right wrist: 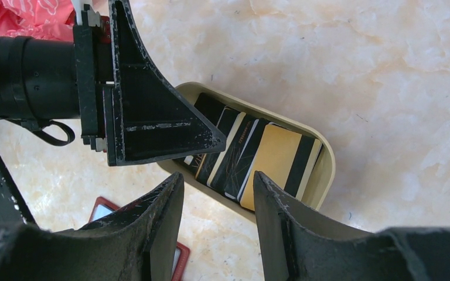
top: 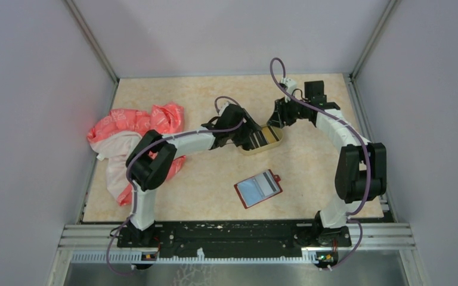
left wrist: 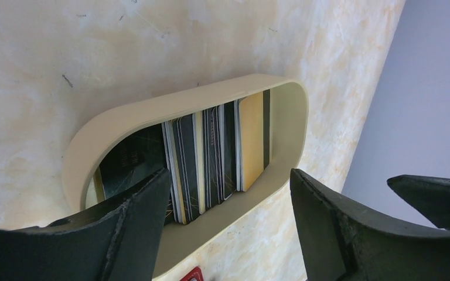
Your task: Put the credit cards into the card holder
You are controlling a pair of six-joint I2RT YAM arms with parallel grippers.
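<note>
- The marbled table [top: 310,101] is carrying everything, with a crumpled pink bag [top: 125,128] lying at its left edge.
- The left gripper [left wrist: 229,193] is reaching across to the tan oval tray [left wrist: 152,108] at the table's middle, with its jaws spread wide and nothing between them. In the right wrist view, one of its fingers is hanging over the tray's left end.
- The right gripper [right wrist: 218,187] is hovering at the tray's other side, its jaws parted by a narrower gap and also empty.
- The card holder [top: 258,188] is lying open and flat, well apart from the tray on the side nearer the arm bases. It is showing pale-blue and grey faces inside its red border.
- The credit cards [left wrist: 211,152] are sitting in the tray, fanned and overlapping along its length, with their long edges running across its width.
- The dark striped cards are lying straight ahead of the left jaws, so the left arm looks nearer for those.
- The gold card [right wrist: 275,158] is lying directly beyond the right fingertips.
</note>
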